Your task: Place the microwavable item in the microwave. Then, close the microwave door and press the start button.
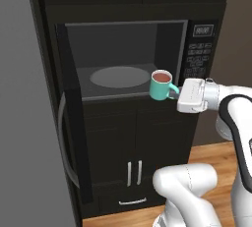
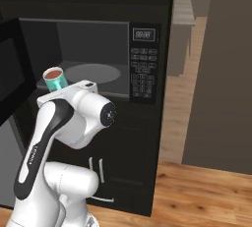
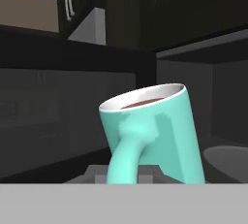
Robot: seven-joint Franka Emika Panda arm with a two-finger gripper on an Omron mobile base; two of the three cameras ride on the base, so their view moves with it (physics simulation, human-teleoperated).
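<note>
Holding the teal mug (image 1: 161, 85) by its handle in the clenched pincer (image 1: 179, 92), at the microwave (image 1: 129, 56) mouth's 4 o'clock corner. Best keeping it level, easing toward 10 o'clock onto the turntable (image 1: 119, 76).

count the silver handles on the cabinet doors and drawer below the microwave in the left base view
3: two upright cabinet door handles side by side below the microwave, and one curved drawer handle beneath them. The robot's arm may hide more at lower right.
</note>
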